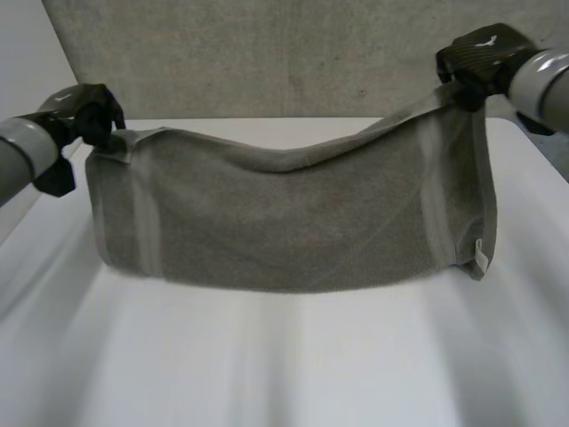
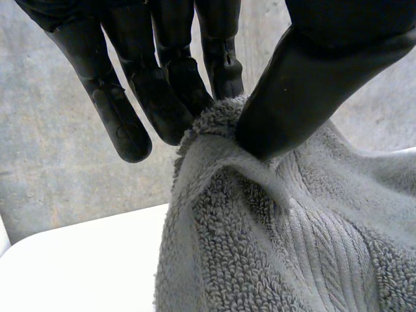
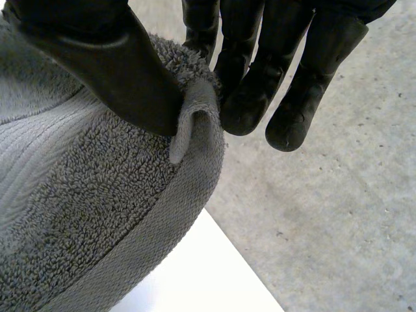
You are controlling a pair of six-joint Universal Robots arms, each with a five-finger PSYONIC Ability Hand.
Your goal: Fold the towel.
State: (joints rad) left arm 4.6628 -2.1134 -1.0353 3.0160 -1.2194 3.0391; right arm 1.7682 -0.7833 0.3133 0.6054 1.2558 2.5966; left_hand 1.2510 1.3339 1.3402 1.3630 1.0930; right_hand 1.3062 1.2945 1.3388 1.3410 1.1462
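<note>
A grey towel (image 1: 293, 222) hangs between my two hands above the white table (image 1: 284, 365), sagging in the middle, its lower edge near the tabletop. My left hand (image 1: 89, 114) pinches the towel's top left corner (image 2: 214, 130) between thumb and fingers. My right hand (image 1: 480, 58), held higher, pinches the top right corner (image 3: 195, 110) the same way. A small white label (image 1: 479, 258) shows at the towel's lower right end.
A grey concrete wall (image 1: 267, 53) stands behind the table. The table's front half lies bare below the towel.
</note>
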